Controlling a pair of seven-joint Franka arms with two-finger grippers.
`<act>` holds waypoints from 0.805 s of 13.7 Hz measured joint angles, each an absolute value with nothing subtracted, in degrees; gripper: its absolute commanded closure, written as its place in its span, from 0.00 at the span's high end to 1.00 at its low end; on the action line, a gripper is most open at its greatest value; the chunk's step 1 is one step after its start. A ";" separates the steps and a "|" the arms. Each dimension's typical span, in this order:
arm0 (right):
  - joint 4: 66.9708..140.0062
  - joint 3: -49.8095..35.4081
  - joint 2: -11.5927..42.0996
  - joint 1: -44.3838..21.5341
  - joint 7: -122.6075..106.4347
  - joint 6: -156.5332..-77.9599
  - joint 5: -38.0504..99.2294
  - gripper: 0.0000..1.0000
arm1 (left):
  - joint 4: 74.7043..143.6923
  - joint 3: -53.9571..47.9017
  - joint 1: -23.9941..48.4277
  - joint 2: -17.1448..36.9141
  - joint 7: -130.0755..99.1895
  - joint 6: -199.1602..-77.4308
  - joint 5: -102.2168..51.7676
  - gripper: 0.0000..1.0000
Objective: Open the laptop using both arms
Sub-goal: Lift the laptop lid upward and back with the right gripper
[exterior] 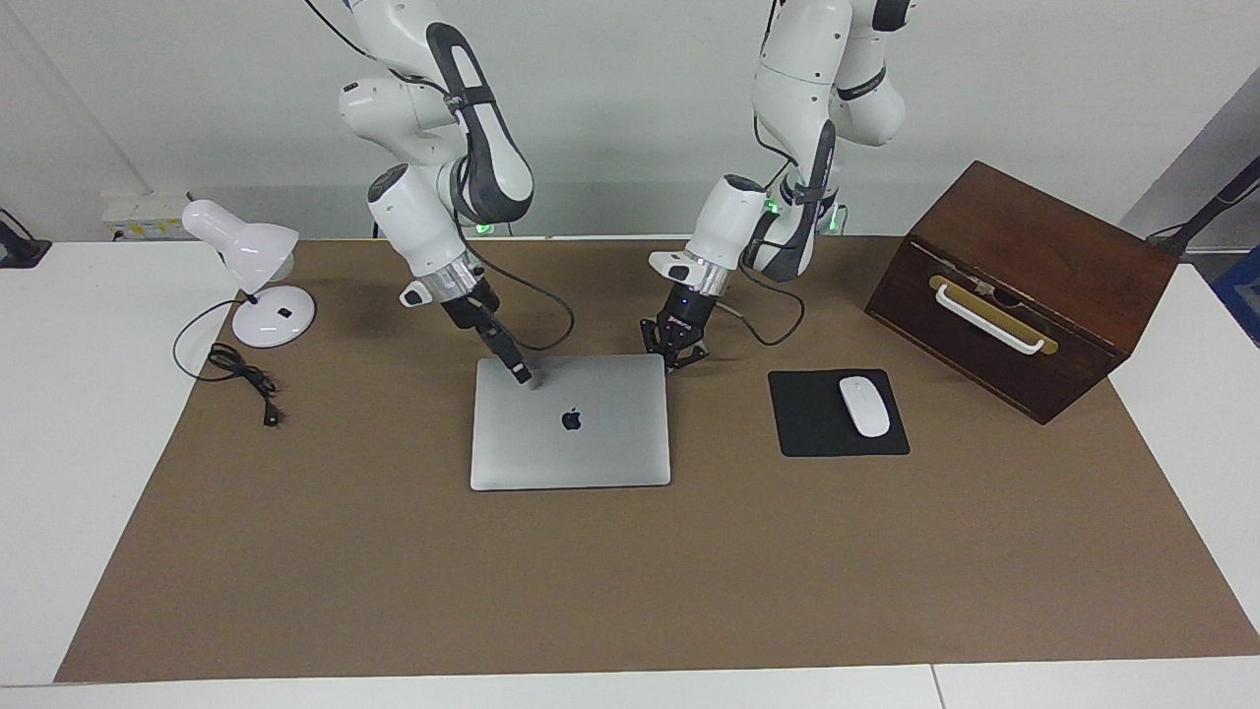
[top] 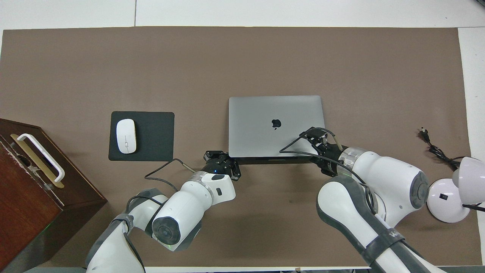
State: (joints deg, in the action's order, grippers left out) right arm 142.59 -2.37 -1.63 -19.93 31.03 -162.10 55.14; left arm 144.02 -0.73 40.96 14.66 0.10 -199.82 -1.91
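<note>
The laptop [exterior: 570,421] lies with its lid slightly open on the brown mat [exterior: 630,581], mid-table, logo up, so the opening itself is not yet done. I judge I am already at the lid-opening stage.

Going across the facing view: a white desk lamp [exterior: 251,271] stands at my right arm's end of the table, its cord [exterior: 241,374] loose on the mat. My right gripper [exterior: 520,374] comes down slantwise over the lid's corner nearest me; I cannot tell how its fingers stand. My left gripper [exterior: 675,360] sits low at the laptop's other near corner, just beside the edge, fingertips together and holding nothing. Next come a black mouse pad [exterior: 817,433] with a white mouse [exterior: 863,406] on it, well apart from the laptop, then a dark wooden box [exterior: 1024,286] with a white handle at my left arm's end.

What is left, as I judge it: get a fingertip under the lid's edge, hold the base down with the other arm, and swing the lid fully up.

The mat covers most of a white table [exterior: 59,414]; a plain pale wall [exterior: 610,98] rises at my back.
</note>
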 measured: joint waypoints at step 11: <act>137.80 -2.43 0.38 -19.93 31.70 -162.25 55.19 1.00 | 144.02 -0.73 40.96 14.72 0.13 -199.96 -1.89 0.00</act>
